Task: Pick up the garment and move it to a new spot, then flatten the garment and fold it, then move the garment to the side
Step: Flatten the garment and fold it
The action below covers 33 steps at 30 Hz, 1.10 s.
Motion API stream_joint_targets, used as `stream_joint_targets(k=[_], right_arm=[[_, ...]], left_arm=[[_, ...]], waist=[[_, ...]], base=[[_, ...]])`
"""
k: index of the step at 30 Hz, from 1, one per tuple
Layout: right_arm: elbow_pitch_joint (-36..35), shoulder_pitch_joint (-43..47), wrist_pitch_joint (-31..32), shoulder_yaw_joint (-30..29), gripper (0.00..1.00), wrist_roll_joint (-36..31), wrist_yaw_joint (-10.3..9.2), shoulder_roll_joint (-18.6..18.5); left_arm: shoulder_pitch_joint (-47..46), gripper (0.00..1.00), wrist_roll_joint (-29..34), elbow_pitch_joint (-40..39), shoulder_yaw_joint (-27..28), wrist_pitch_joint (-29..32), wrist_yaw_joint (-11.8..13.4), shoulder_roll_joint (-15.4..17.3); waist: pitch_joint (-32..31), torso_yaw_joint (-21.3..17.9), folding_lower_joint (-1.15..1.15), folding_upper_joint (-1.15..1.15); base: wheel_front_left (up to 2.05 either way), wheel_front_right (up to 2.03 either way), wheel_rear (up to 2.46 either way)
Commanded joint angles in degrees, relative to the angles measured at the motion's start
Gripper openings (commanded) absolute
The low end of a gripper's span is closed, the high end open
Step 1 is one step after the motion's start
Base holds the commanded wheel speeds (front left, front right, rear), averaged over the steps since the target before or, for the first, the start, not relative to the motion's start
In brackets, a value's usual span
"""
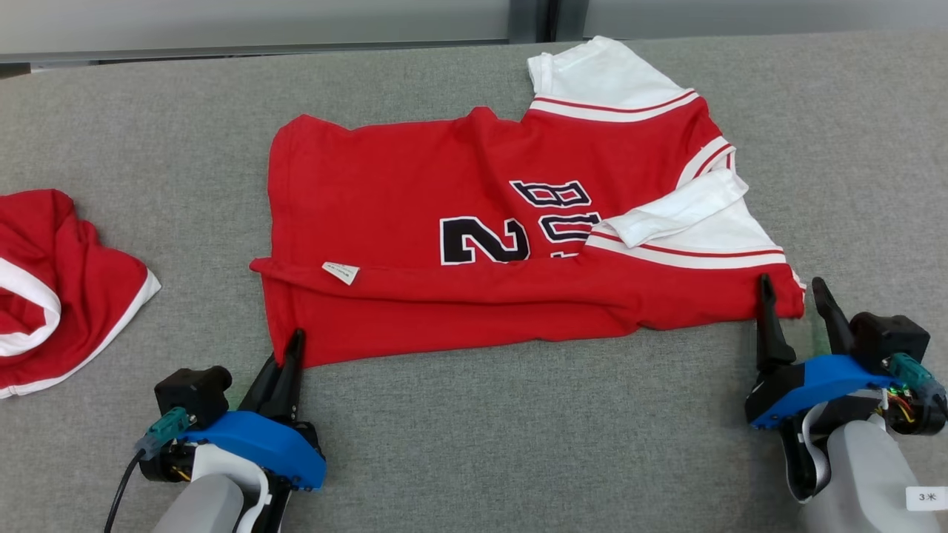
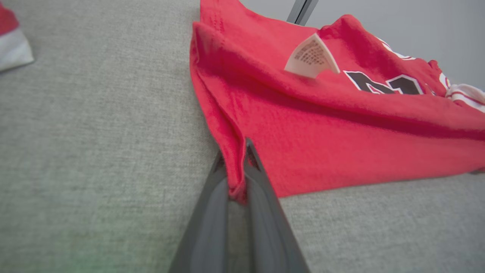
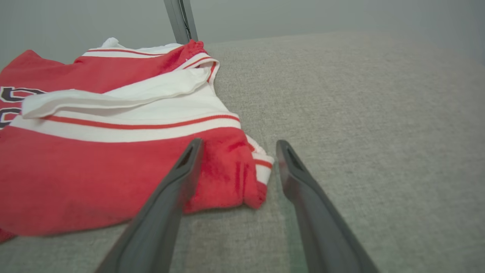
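Note:
The garment [image 1: 474, 222] is a red jersey with white sleeves and black numbers, lying partly folded on the grey table [image 1: 518, 414]. A white label [image 1: 341, 272] sticks out near its left fold. My left gripper [image 1: 294, 348] is shut on the garment's near-left corner; in the left wrist view the red cloth [image 2: 235, 182] is pinched between its fingers [image 2: 261, 197]. At the near-right corner my right gripper [image 1: 792, 292] stands open, with the garment's corner [image 3: 242, 178] lying between its two fingers [image 3: 178, 189], which do not press on it.
A second red and white garment [image 1: 59, 289] lies crumpled at the table's left edge. A grey wall with a dark vertical strip [image 1: 533, 18] runs behind the table.

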Motion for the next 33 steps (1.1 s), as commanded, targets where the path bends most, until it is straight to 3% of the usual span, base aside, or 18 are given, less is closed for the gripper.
stream_joint_targets(k=[1,5,6,7,9,10,11,14,19,26,33], right_arm=[[0.89,-1.05,-0.18,-0.05,1.0,0.21,0.0,-0.14],[8.66,-1.79,0.21,0.02,1.0,1.83,0.0,-0.05],[10.79,-1.77,0.33,-0.06,0.8,2.41,-0.01,0.01],[12.55,-1.81,0.41,0.07,0.48,2.42,-0.05,0.08],[15.15,-1.89,0.59,-0.51,0.28,3.63,-0.06,0.13],[16.11,-1.85,0.62,-0.53,0.05,3.87,-0.06,0.16],[16.95,-1.81,0.68,-0.61,0.0,4.27,-0.06,0.17],[17.28,-2.09,0.73,-0.11,0.0,5.46,-0.07,0.32],[11.36,-3.66,0.06,1.06,0.0,6.87,0.0,0.15],[7.83,-6.38,-0.11,-1.53,0.0,5.57,0.0,-0.18],[10.07,3.14,-0.11,-3.95,0.0,4.48,-0.01,-0.2]], left_arm=[[1.07,0.0,-0.75,1.15,-1.63,1.15,-0.26,-0.99],[1.44,0.0,-1.53,0.1,-2.53,1.11,-0.26,-0.29],[1.62,0.0,-1.64,-0.14,-2.77,1.1,-0.26,-0.2],[1.77,0.0,-1.72,-0.29,-2.95,1.1,-0.26,-0.15],[2.0,0.0,-1.91,-0.65,-3.1,1.06,-0.26,-0.06],[2.13,0.0,-2.0,-0.94,-2.96,1.05,-0.26,-0.05],[2.34,0.0,-2.03,-1.12,-2.89,1.04,-0.26,0.0],[2.68,0.0,-1.92,-1.87,-2.46,0.91,-0.25,-0.02],[1.73,0.0,-0.77,-5.43,0.49,0.69,-0.22,-0.01],[1.33,0.0,2.58,-9.43,6.19,0.64,-0.17,-1.31],[10.64,0.0,5.72,-6.51,7.63,0.64,-0.17,-5.3]], waist=[[0.18,0.22,0.0,0.0],[0.27,0.68,0.0,0.0],[0.23,0.79,0.0,0.0],[0.18,0.88,0.0,0.0],[0.04,0.97,0.0,0.0],[-0.07,0.98,0.0,0.0],[-0.23,0.96,0.0,0.0],[-0.62,0.85,0.0,0.0],[-1.97,0.7,0.0,0.0],[-7.38,0.72,0.0,0.0],[-15.81,0.54,0.0,0.0]], base=[[0.0,0.0,0.0],[0.0,0.0,0.0],[0.0,0.0,0.0],[0.0,0.0,0.0],[0.0,0.0,0.0],[0.0,0.0,0.0],[0.0,0.0,0.0],[0.0,0.0,0.0],[0.0,0.0,0.0],[0.0,0.0,0.0],[0.0,0.0,0.0]])
